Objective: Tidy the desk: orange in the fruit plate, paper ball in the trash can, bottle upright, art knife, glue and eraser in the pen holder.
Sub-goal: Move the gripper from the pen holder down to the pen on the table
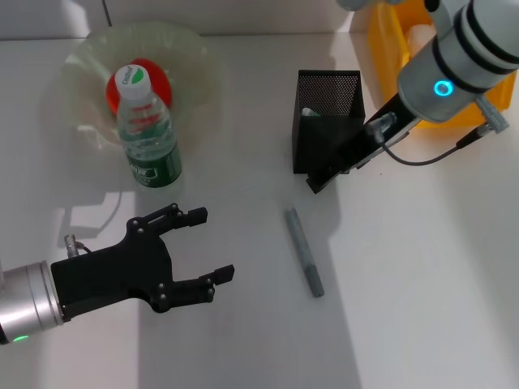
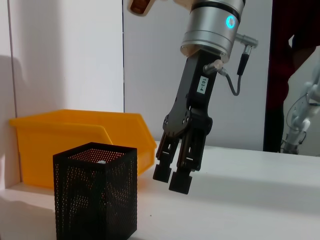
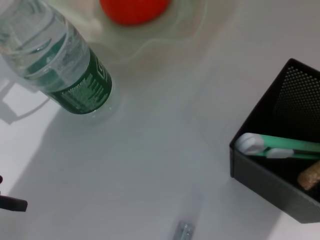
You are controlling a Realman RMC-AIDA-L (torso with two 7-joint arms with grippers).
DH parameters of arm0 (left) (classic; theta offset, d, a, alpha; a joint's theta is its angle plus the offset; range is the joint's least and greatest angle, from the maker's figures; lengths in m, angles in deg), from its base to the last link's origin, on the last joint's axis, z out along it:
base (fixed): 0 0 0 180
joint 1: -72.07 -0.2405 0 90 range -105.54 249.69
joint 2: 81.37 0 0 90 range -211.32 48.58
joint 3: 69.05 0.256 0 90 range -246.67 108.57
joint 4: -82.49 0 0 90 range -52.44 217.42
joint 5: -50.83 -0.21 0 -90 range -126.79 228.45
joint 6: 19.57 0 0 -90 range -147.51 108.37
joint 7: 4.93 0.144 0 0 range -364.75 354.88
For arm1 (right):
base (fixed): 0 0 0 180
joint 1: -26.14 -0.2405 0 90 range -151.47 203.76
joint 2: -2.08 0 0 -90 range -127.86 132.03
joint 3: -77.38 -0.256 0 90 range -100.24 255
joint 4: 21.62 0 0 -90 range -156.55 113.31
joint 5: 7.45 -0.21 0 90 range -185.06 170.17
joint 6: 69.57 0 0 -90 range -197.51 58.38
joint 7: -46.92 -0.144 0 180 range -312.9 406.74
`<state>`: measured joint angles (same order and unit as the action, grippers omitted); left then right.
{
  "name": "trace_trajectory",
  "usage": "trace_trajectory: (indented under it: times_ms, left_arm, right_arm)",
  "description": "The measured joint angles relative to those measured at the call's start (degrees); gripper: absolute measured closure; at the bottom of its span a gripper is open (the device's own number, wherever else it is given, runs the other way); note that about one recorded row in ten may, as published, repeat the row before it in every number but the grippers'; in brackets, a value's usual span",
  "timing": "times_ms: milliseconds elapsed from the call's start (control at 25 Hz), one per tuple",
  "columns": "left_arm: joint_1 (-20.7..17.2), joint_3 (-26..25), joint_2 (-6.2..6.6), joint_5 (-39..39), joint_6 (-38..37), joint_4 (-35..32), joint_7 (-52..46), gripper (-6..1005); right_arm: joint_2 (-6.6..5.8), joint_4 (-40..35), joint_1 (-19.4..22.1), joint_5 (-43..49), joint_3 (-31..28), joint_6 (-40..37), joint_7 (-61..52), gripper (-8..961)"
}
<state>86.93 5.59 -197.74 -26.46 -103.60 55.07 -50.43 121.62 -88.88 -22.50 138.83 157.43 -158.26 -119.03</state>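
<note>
My left hand (image 1: 195, 247) hangs open, empty; right hand (image 1: 318, 183), also open, must descend squarely over the grey knife (image 1: 303, 251)

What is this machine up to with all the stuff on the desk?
It is tidying. The orange already sits in the fruit plate, and the bottle stands upright in front of it. The right pincer, open and empty, hangs beside the pen holder, which holds a green tool and a tan piece. A grey stick lies on the desk. The left pincer waits open near the bottle.
</note>
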Motion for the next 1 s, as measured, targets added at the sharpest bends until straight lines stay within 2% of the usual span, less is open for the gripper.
trace_trajectory:
  times_ms: [40, 440, 760, 1000]
  left_arm:
    - [0.2, 0.3, -0.05, 0.0, 0.3, 0.0, -0.2, 136]
    - [0.1, 0.4, -0.06, 0.0, 0.5, 0.1, -0.4, 137]
    - [-0.2, 0.1, 0.66, -0.8, 0.5, 1.6, -0.3, 137]
    - [-0.3, -0.1, 0.52, -1.6, 0.4, 1.7, -0.5, 138]
  right_arm:
    - [0.07, 2.9, -1.4, -0.1, 2.2, 1.8, -1.3, 122]
    - [0.47, 13.7, -6.4, -3.2, 9.0, 8.9, -3.2, 122]
    - [0.48, 18.6, -8.2, -5.5, 11.9, 12.0, -3.3, 123]
    - [0.45, 20.8, -8.8, -6.0, 12.7, 13.3, -3.3, 123]
